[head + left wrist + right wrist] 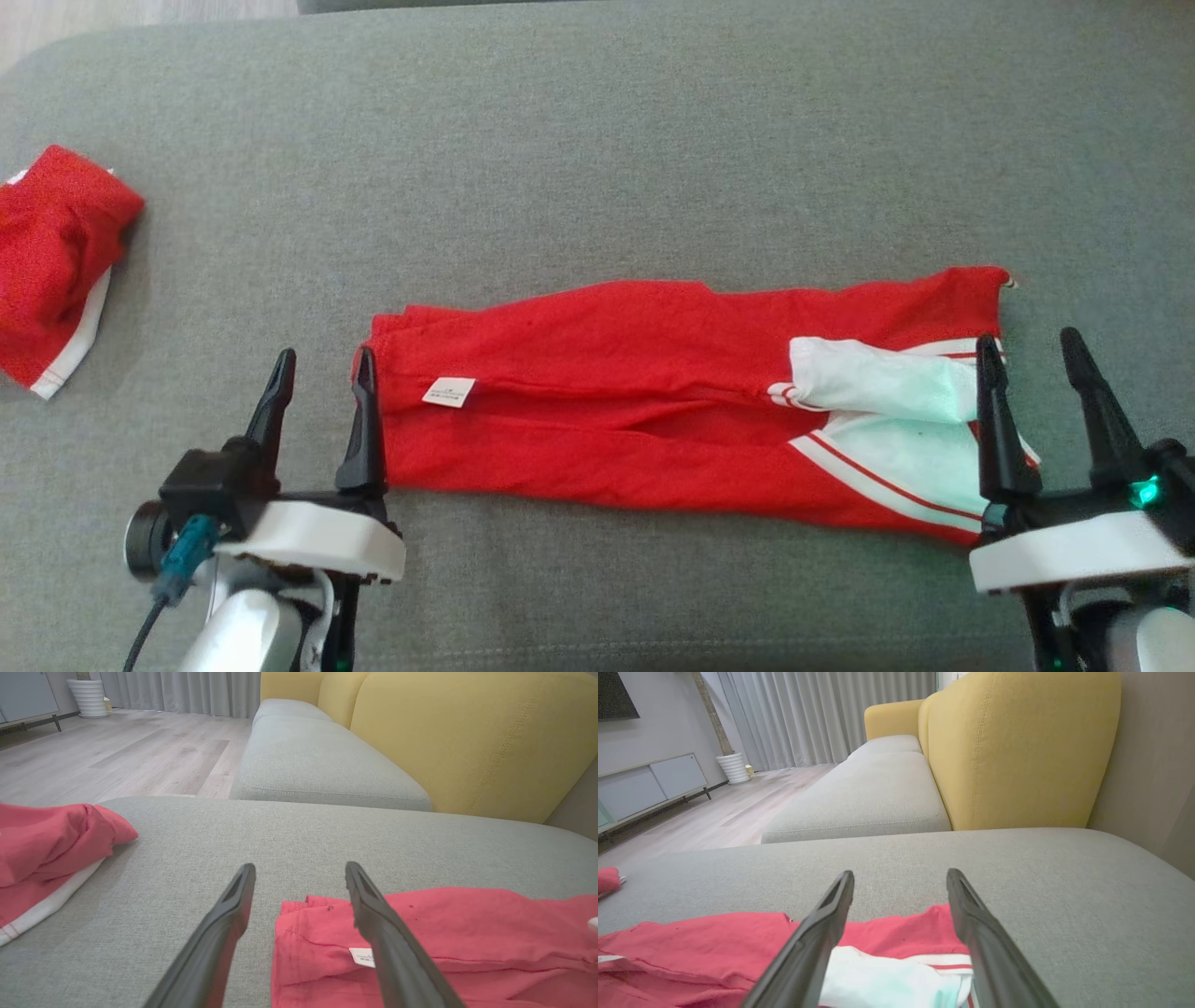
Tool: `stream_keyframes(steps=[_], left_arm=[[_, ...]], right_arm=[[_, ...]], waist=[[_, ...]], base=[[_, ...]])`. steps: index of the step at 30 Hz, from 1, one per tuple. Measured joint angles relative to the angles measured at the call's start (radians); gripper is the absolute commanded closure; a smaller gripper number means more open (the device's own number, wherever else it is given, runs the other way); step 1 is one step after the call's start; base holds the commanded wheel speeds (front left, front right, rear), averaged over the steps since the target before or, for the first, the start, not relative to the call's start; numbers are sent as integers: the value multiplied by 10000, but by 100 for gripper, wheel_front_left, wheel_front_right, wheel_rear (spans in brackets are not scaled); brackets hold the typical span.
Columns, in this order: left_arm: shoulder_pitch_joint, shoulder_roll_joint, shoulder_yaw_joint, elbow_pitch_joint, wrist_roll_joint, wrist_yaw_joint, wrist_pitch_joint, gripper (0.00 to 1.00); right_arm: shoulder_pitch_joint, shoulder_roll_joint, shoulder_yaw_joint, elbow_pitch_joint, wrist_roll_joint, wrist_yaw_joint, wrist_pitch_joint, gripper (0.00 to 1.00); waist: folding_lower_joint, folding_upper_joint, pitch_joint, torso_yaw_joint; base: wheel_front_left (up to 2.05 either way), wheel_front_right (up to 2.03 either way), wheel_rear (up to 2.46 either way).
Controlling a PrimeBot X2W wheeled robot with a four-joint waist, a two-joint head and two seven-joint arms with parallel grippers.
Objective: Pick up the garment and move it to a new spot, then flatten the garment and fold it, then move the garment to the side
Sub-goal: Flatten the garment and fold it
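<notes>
The long red garment, which looked like a soft jersey knit folded lengthwise into a narrow band, lay flat across the middle of the broad grey fabric cushion. Its white panels with red stripes were at the right end and a small white label sat near the left end. We judged it light and limp, with no stiffness of its own. Lifted by one end it would likely droop and let its layers slide apart, and dragged over the textured cushion it would probably bunch. The two short ends seemed the best places to take hold, pinching through every layer close to the corners so that the band stays stretched between both arms. The left gripper stood with its fingers spread wide and nothing between them, one finger over the left edge and the other over bare cushion. The right gripper was spread just as wide and also empty, one finger over the white panels and the other past the right end. We could not tell whether any fingertip touched the cloth. Well apart, at the cushion's far left, a second red garment with a white hem lay crumpled. Beyond the cushion were the sofa's yellow upholstered backrest and a pale wooden floor.
</notes>
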Motion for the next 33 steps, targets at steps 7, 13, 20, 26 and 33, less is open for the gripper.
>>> stream_keyframes(steps=[7,13,20,26,33], left_arm=[[-313,-176,-180,56,251,-140,0,0],[-753,-408,-263,111,337,-276,0,0],[-862,-571,-196,249,433,-453,0,0],[-1038,-677,-31,351,598,-617,0,0],[-1044,-775,71,359,706,-706,0,0]], right_arm=[[-318,-27,-765,1661,96,0,351,0],[-618,-157,-667,2759,-75,0,1258,0],[-881,-82,-966,3110,-441,0,2010,0],[-1133,-94,-861,3003,-178,0,3296,0],[-1114,-113,-537,2516,437,0,4144,100]], waist=[[0,0,342,91],[0,0,772,242],[0,0,1196,238],[0,0,1298,217],[0,0,1341,153]], base=[[0,0,0],[0,0,0],[0,0,0],[0,0,0],[0,0,0]])
